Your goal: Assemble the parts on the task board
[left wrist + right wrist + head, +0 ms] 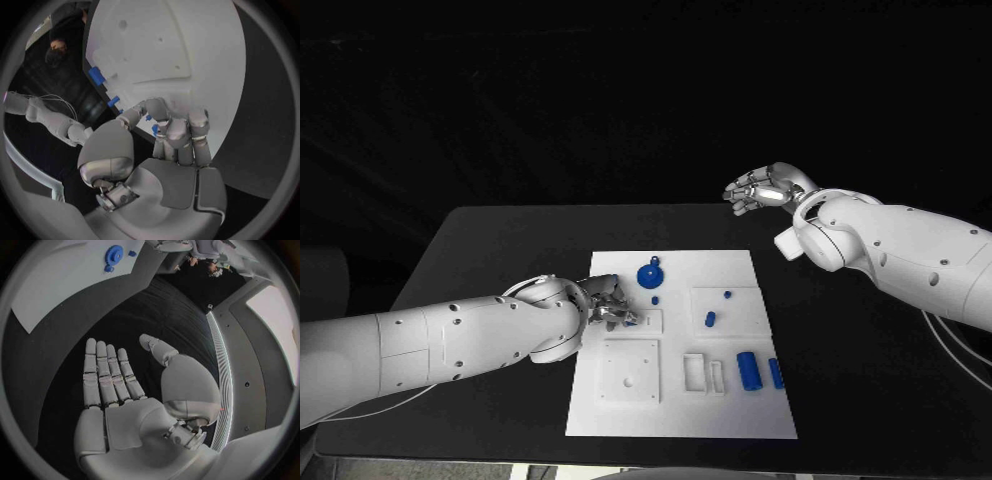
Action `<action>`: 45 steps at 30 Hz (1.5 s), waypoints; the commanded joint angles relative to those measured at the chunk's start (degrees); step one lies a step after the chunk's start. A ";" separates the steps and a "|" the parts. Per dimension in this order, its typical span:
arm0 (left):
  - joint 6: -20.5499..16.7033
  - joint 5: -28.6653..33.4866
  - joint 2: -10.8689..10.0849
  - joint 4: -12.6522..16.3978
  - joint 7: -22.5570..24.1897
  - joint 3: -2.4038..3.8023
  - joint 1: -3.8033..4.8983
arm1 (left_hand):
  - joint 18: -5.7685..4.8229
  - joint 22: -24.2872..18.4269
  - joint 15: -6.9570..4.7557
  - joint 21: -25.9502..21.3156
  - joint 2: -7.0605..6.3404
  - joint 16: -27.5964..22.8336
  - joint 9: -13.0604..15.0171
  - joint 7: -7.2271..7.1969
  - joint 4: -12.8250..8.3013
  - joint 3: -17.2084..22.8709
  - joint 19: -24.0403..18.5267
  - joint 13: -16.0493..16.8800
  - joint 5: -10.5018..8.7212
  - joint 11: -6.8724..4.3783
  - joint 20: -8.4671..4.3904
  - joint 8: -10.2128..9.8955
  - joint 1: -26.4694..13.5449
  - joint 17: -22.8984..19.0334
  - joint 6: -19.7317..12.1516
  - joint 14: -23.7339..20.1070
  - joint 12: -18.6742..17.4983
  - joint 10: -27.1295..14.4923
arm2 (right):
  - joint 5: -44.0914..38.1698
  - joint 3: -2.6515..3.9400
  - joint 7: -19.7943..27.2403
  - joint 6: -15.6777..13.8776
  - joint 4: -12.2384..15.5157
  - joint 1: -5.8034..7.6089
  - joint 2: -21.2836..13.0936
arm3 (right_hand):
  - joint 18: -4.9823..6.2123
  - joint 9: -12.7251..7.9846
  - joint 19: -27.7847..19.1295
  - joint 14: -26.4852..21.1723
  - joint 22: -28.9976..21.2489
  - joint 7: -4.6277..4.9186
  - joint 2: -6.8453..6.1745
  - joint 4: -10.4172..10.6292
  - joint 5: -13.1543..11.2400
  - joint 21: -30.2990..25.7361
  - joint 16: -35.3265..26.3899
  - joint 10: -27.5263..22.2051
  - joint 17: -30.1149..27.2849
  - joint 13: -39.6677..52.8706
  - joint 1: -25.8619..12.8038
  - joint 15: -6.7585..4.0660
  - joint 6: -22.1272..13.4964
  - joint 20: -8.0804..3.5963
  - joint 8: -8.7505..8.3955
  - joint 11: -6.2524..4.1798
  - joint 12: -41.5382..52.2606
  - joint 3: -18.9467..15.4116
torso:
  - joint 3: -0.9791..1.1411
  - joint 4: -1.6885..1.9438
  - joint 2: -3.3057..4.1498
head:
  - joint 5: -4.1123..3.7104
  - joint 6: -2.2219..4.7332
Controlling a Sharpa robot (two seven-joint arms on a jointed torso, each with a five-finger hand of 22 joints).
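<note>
From my station I log: one matte black rectangular table; black backdrop behind it, unlit; one pale ribbed curved strip beside a bright whitish panel, identity unclear.

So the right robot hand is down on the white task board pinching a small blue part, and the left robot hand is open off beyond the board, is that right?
Not quite: the sides are swapped. In the head view the left robot hand is down on the white task board, and the left wrist view shows a small blue part at its fingers. The right robot hand is open off beyond the board.
</note>
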 commanded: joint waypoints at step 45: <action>0.75 3.75 0.26 -0.23 -0.27 0.44 -0.19 | 0.74 -0.10 -0.46 0.12 -3.37 0.41 0.19 -0.72 4.33 0.07 0.02 -1.20 -2.79 0.05 -5.15 0.26 -2.26 -0.73 5.32 -0.40 0.62 -0.73 | 0.07 0.01 0.26 0.86 -0.24 -0.29 0.05 | 0.80 -0.18 -0.62 -0.53 -0.14 1.17 0.02 0.05 0.43 -0.33 -0.38 -0.11 -0.32 -0.38 -0.54 0.29 -0.26 0.19 -0.35 0.34 -0.18 -0.52 | 0.00 0.02 0.00 | -0.34 0.04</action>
